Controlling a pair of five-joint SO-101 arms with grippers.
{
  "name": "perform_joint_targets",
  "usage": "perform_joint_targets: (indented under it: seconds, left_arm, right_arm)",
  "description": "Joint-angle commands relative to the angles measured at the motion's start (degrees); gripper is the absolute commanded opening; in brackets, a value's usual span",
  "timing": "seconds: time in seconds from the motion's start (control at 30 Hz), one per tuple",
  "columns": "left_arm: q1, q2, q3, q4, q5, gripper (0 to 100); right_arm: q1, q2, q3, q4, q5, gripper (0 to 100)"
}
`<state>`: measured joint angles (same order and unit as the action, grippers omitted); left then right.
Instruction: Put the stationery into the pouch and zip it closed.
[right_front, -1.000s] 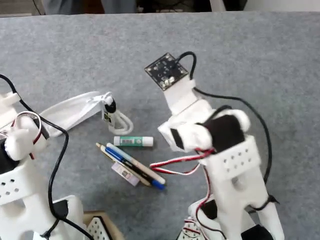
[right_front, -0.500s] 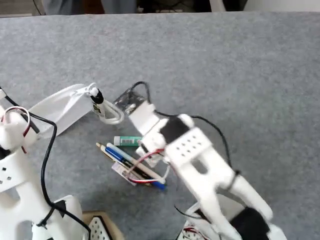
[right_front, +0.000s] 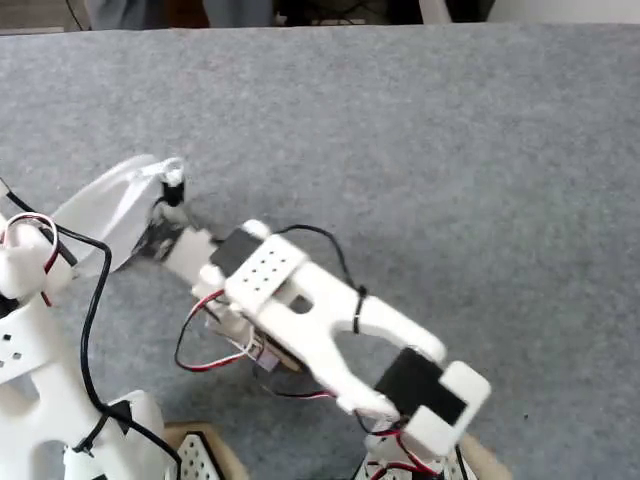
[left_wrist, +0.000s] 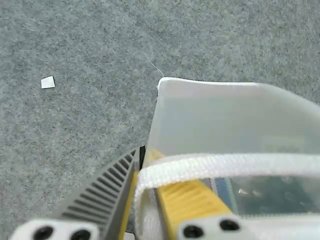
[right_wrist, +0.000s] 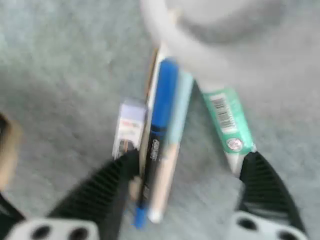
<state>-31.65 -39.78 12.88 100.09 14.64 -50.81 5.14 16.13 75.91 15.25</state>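
My left gripper (left_wrist: 146, 172) pinches the pouch (left_wrist: 225, 120) rim near the table's (right_front: 450, 150) left edge, propping it open. My right gripper (right_wrist: 187, 180), spread wide, straddles the pens (right_wrist: 162, 125) to grab them.

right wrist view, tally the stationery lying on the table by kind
pens or pencils: 3 (blue pen, pale pen, thin tan one, mostly hidden behind the blue pen)
glue stick: 1
eraser: 1
total: 5
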Motion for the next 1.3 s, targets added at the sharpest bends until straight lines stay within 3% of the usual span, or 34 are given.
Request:
perform_joint_targets:
  seconds: [0.0,0.43,0.83,1.27]
  left_arm:
    - [-0.57,1.41,-0.48,-0.26,0.35,3]
    - [-0.57,1.41,-0.48,-0.26,0.35,3]
    - [-0.57,1.41,-0.31,-0.26,0.35,3]
    - [-0.57,1.49,-0.40,-0.53,0.35,3]
  right_arm:
    - [-0.97,1.54,-3.03,-1.67,0.35,31.1]
    - [-0.35,11.56,-3.21,-8.97,0.35,30.7]
    - [-0.26,11.82,-5.58,-8.26,0.70,2.1]
    - [-0.26,8.48,-5.49,0.26,4.04,1.3]
